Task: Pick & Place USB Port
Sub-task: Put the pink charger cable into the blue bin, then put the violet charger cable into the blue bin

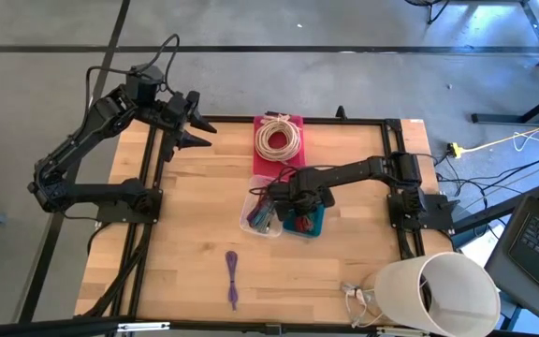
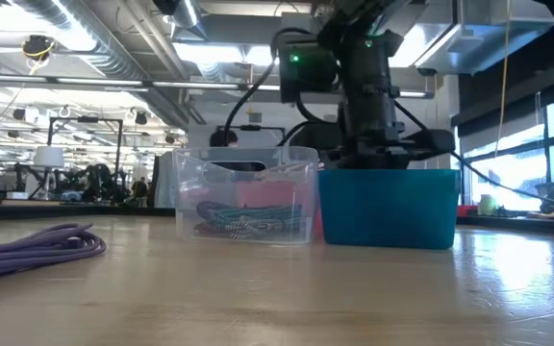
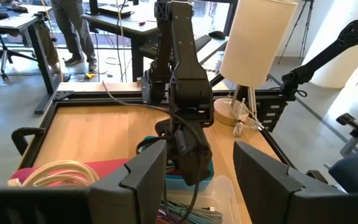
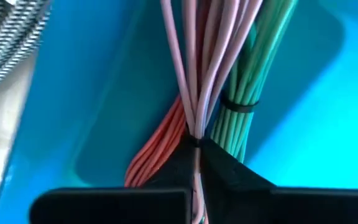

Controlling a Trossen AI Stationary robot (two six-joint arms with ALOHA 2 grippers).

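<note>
**Right wrist view: claw pinched on a lilac cable in the blue bin**

Right wrist view shows the right gripper [image 4: 194,149] pressed together on a bundle of lilac cable [image 4: 194,68], the strands squeezed between the two dark fingertips [image 4: 225,165]. Just beside that bundle lie an orange cable [image 4: 154,155] and a green cable [image 4: 244,81] tied with a dark band, all inside the blue bin [image 4: 92,93].

From above, the right arm reaches over the blue bin [image 1: 309,223] at the table's middle, its gripper [image 1: 293,201] down in it. A clear bin [image 1: 258,217] touches the blue one's left side and holds more cables. A pink bin [image 1: 280,140] with a coiled white cable [image 1: 279,139] sits behind them. A purple cable [image 1: 232,277] lies loose on the table [image 1: 185,234], well apart toward the front.

The left gripper [image 1: 195,122] waits at the table's far left corner, fingers [image 3: 145,171] spread and holding nothing.
</note>
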